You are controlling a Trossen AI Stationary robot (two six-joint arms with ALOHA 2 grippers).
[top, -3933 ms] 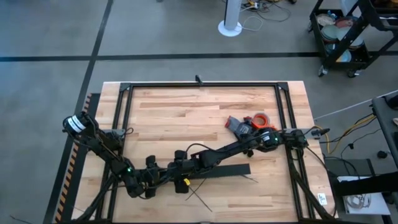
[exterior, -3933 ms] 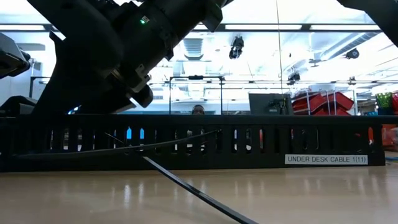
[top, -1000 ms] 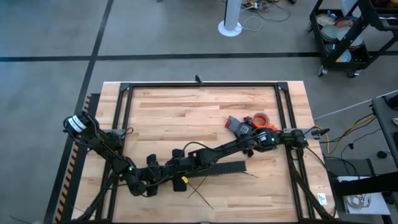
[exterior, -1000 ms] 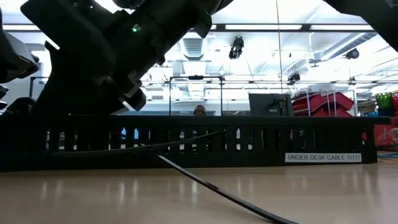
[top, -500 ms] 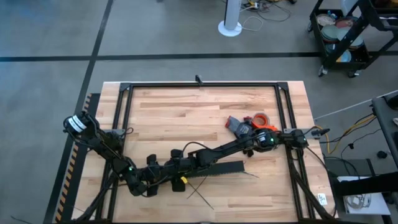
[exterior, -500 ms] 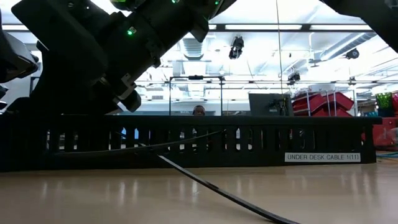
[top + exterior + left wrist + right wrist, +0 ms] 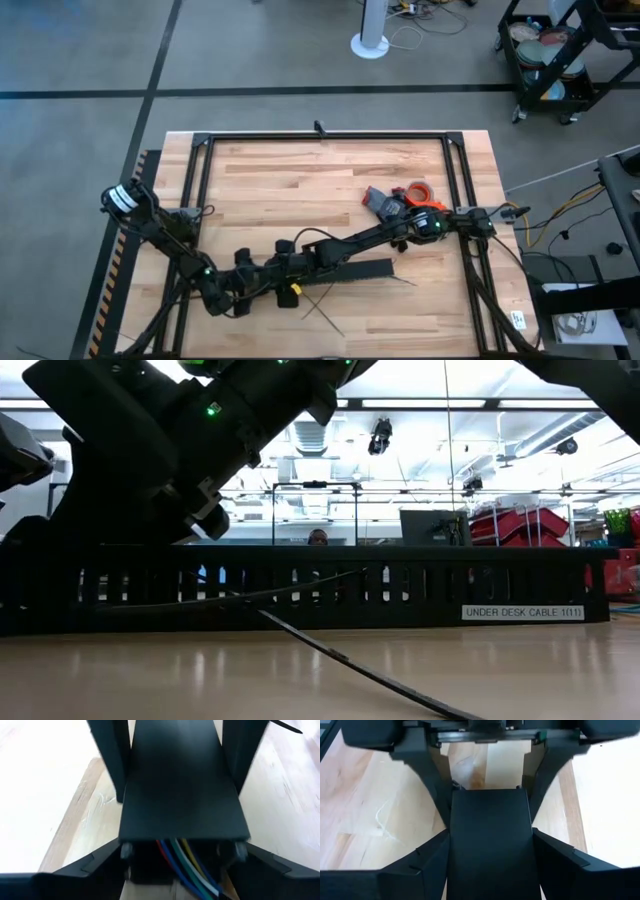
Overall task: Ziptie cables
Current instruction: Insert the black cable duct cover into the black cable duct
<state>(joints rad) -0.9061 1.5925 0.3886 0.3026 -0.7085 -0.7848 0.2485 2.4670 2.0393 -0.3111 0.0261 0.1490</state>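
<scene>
Black duct [image 7: 345,272] is lying near the desk's front edge; from above, both claws are meeting at its left end, left claw [image 7: 243,285] and right claw [image 7: 283,268] each clenched on it. The low view is showing a ziptie threading its slots, and another lying on the desk before it.

Both pincers [image 7: 262,283] at duct [image 7: 345,272]

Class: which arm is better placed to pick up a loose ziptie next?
Probably right: left claw and right claw both clasp the black duct, but the right lies nearer the zipties.
</scene>
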